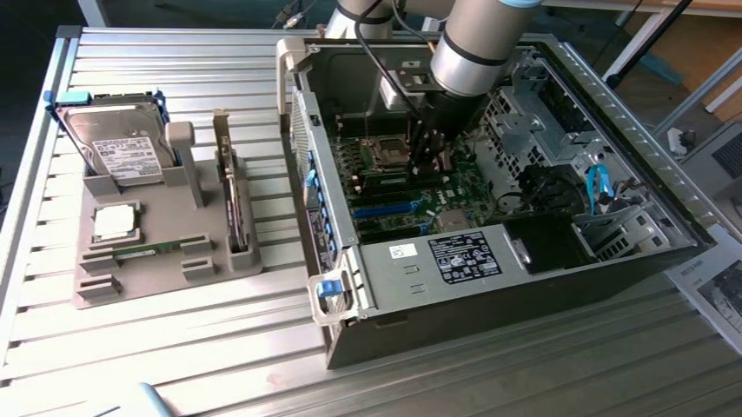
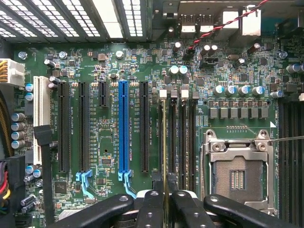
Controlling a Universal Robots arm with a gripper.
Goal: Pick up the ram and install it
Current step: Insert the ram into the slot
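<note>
we read the end effector (image 2: 167, 189) clamped on the ram (image 2: 165, 142) | ram stands edge-on along a memory slot (image 2: 165, 102) just beside the processor socket (image 2: 237, 175) | we see both over the motherboard (image 2: 109, 57) near that socket

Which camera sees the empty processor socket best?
The wrist view: the processor socket is close, seen from straight above, frame and empty middle plain. In the exterior view it is small, beside the arm.
</note>
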